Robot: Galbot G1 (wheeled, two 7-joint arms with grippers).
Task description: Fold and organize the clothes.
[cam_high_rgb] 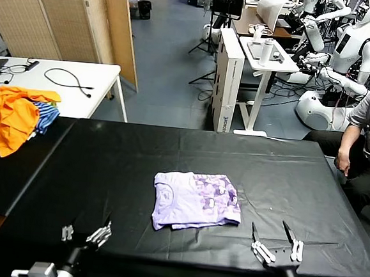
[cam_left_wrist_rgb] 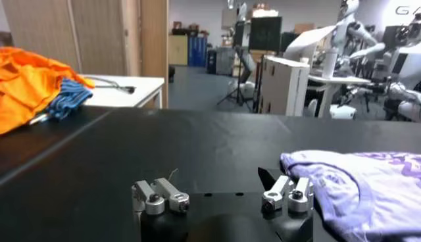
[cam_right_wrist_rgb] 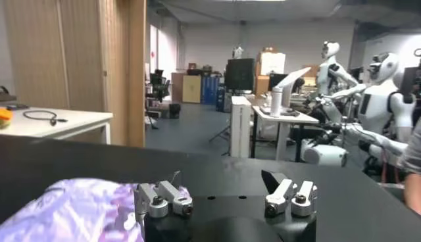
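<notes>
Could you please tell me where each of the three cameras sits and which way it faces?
Head: looks down from the robot's head at the black table, T-shirt, left gripper and right gripper.
Left wrist: looks low across the table over open fingers; T-shirt beyond.
Right wrist: likewise, over open fingers.
All three views share the T-shirt.

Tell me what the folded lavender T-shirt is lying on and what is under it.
The T-shirt lies folded on the black table cover, printed side partly up. Only that cover shows around it; anything beneath the shirt's layers is covered. Both grippers, left and right, hover near the front edge, jaws open.
</notes>
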